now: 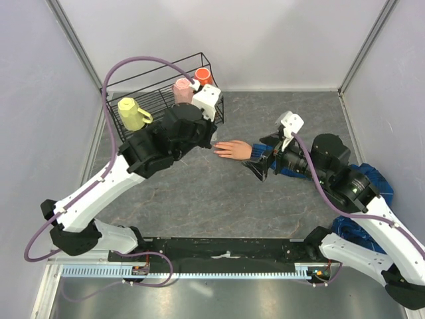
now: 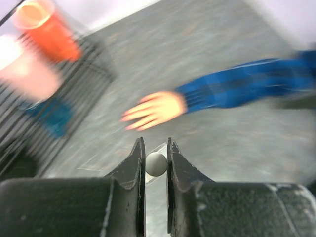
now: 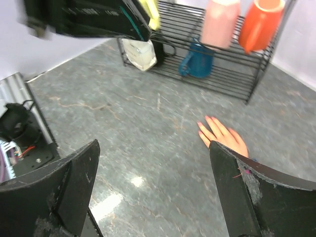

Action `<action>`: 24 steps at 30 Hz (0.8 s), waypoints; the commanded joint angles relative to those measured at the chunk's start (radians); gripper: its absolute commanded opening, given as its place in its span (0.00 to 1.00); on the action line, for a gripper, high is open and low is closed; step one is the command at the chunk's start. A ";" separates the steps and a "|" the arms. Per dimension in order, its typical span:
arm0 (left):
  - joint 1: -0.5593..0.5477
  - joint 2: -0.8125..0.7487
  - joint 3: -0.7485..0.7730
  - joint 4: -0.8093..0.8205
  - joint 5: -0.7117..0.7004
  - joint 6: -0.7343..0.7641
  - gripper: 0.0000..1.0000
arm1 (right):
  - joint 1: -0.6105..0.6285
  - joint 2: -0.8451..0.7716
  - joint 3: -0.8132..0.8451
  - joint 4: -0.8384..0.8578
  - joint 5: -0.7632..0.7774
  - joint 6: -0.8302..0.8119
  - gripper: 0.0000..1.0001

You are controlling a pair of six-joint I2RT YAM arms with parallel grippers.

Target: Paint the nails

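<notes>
Approach step: the left end effector, clamped on a small white knob, hovers just left of the fake hand on the bench; the right end effector gapes wide. Next move, by judgement: a fine descent onto the nails.

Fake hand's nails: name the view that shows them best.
Right wrist: the nails show sharp and pinkish-red on the fake hand. Left wrist shows the hand motion-blurred, nails indistinct. Top external shows it small, nails too tiny to tell.
</notes>
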 commanded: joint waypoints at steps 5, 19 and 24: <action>0.112 -0.114 -0.506 0.468 -0.347 -0.084 0.02 | 0.001 -0.114 -0.096 -0.009 0.127 0.073 0.98; 0.301 -0.047 -0.927 0.744 -0.411 -0.440 0.02 | 0.000 -0.163 -0.153 -0.022 0.156 0.092 0.98; 0.325 0.001 -0.950 0.743 -0.414 -0.523 0.02 | 0.001 -0.158 -0.165 -0.016 0.156 0.089 0.98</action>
